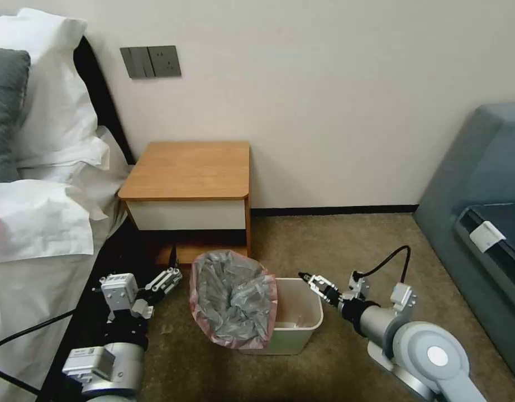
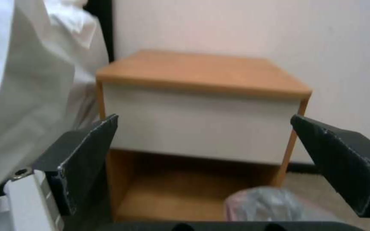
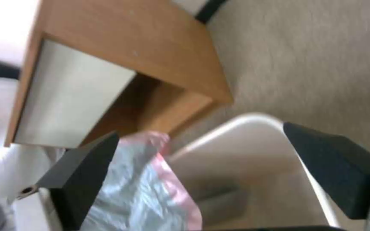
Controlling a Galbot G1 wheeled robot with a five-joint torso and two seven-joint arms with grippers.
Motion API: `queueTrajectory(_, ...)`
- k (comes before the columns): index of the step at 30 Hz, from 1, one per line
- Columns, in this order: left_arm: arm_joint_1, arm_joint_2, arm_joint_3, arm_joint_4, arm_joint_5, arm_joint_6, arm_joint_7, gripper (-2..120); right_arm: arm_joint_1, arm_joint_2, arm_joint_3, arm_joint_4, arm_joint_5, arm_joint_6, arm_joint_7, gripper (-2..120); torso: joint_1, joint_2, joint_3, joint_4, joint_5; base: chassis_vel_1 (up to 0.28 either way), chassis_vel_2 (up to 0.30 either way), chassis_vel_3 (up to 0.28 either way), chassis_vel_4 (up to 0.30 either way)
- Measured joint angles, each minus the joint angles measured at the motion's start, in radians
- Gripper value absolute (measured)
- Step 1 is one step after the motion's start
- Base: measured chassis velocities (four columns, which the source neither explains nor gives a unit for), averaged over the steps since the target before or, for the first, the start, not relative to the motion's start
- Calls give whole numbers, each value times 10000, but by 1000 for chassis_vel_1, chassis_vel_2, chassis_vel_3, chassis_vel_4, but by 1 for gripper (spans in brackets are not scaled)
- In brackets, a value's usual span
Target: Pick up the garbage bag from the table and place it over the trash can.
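Head view: L pincer & R pincer wide open, empty, flanking garbage bag on trash can.

The garbage bag was thin, crinkled, translucent plastic film; the trash can smooth matt plastic; the table smooth wood; the carpet rough

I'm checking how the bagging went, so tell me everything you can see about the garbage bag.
The garbage bag is thin, crinkled, translucent grey film with a pinkish edge. Its mouth stands open, draped over the left end of the cream-white trash can on the carpet before the table; the can's right part is uncovered. Neither the left gripper nor the right gripper touches it; both have open fingers.
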State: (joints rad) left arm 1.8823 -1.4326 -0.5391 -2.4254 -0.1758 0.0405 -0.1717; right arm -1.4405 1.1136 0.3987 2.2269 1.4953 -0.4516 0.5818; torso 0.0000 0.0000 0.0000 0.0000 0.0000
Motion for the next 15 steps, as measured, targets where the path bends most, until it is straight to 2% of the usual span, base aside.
queueTrajectory(4,242,50,174,355,263,-74,-12,100,4,153,5,-49,-844,140,-586,100,0,0,0,0,0,0,0,0,0)
queueTrajectory(8,204,223,514,596,444,-92,135,100,-21,235,37,-27,-1056,215,-634,100,-1,0,0,0,-1,0,0,0,0)
queueTrajectory(12,-160,449,910,923,535,17,228,91,-62,283,51,43,-1521,362,-675,100,0,0,0,0,0,0,0,0,0)
queueTrajectory(15,-407,541,1095,1165,529,164,202,93,-79,299,54,41,-1717,461,-676,100,0,0,0,0,-1,0,0,0,0)
